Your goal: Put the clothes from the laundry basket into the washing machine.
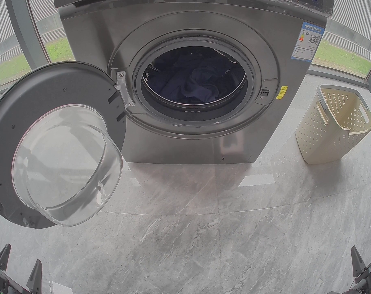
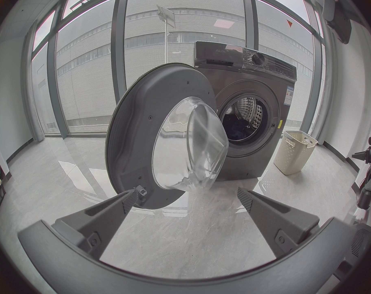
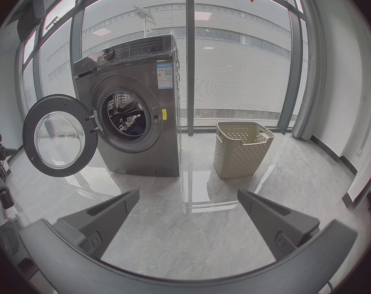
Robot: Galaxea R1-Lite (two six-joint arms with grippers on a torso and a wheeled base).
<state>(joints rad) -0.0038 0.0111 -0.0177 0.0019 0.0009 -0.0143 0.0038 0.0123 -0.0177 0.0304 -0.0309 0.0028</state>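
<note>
- Your left gripper (image 2: 187, 192) is spread wide with nothing between its fingers, low over the grey marble floor (image 1: 193, 241), on the open door's side.
- Your right gripper (image 3: 187, 192) is just as open and bare, low on the other side, with the laundry basket ahead of it.
- In the head view both sit at the bottom corners, well apart from each other and from the machine: left gripper (image 1: 20, 262), right gripper (image 1: 367, 252).
- The washing machine (image 1: 185, 148) stands straight ahead of you, its round door (image 1: 51, 86) swung fully open to your left on its hinge, clear bowl window facing you.
- The dark navy clothes (image 1: 193, 78) lie heaped inside the drum (image 2: 251, 111), behind the door opening.
- The cream laundry basket (image 1: 316, 139) stands upright on the floor to the right of the machine, near it but not touching, and its perforated inner wall is in plain sight.
- Tall windows (image 3: 238, 62) run behind the machine and basket.
</note>
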